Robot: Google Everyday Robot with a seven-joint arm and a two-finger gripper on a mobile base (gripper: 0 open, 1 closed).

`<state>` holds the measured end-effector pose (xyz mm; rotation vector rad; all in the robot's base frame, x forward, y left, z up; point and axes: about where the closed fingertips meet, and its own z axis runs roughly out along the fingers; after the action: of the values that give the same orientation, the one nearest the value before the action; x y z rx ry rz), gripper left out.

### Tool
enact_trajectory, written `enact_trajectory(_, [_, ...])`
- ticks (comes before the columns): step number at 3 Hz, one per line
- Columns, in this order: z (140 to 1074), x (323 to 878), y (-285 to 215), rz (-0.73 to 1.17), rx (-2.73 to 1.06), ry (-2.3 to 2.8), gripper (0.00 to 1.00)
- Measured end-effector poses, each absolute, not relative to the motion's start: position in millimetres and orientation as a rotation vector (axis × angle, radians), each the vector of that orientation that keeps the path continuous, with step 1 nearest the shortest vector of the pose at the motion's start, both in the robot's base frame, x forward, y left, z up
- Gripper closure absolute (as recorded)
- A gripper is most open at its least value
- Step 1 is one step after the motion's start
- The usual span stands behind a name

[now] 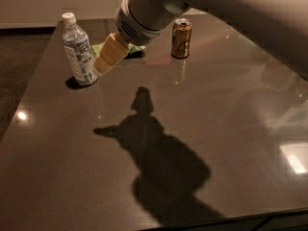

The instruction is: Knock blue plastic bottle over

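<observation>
Our gripper (pixel 102 64) hangs just beside the upright bottle (pixel 78 52), nearly touching it; the gripper is open

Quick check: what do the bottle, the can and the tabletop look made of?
Blue plastic bottle: thin clear plastic, see-through above its label. Can: probably metal, gold-brown sheen. Table: dark, polished, mirrors lights; stone or laminate, unclear. Gripper hangs close beside the bottle.

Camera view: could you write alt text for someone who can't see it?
A robot arm's gripper hangs close beside an upright blue plastic bottle on a dark glossy table. A gold-brown can stands farther back, and the arm's shadow falls across the table.
</observation>
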<state>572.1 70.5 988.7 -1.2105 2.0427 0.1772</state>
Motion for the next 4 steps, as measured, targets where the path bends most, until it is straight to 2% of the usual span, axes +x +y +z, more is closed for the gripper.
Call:
enact_trajectory(2, [982.2, 577.4, 76.8, 0.140, -1.197, 2.046, 0.00])
enact_trajectory(4, [957.6, 606.8, 103.6, 0.128, -1.138, 2.064, 0.00])
